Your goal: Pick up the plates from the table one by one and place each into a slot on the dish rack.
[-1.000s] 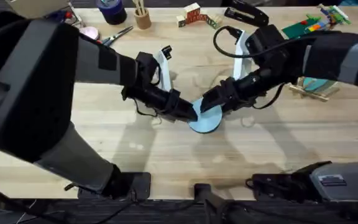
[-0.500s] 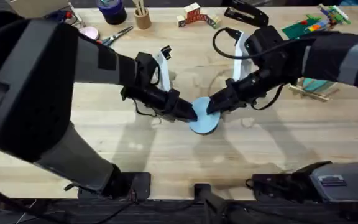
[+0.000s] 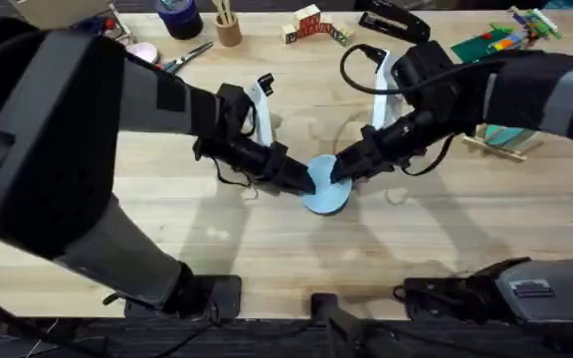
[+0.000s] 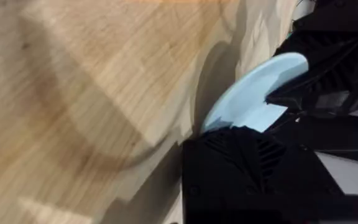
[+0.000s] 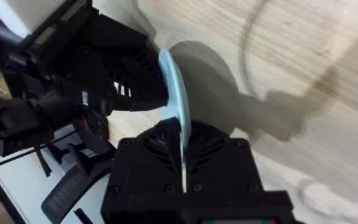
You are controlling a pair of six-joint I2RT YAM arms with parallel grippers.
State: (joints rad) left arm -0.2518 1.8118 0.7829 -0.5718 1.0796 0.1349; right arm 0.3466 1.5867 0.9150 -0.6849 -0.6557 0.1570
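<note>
We find the sky-blue plate (image 3: 327,193) near the middle of the table (image 3: 267,249), pinched from both sides. The left gripper (image 3: 306,181) clamps the plate's left rim; the right gripper (image 3: 338,171) clamps its upper right rim. In the right wrist view the plate (image 5: 174,93) stands edge-on between that gripper's fingers (image 5: 148,152). The teal plate (image 3: 510,135) already sits in the rack (image 3: 505,149) near the table's right edge.
</note>
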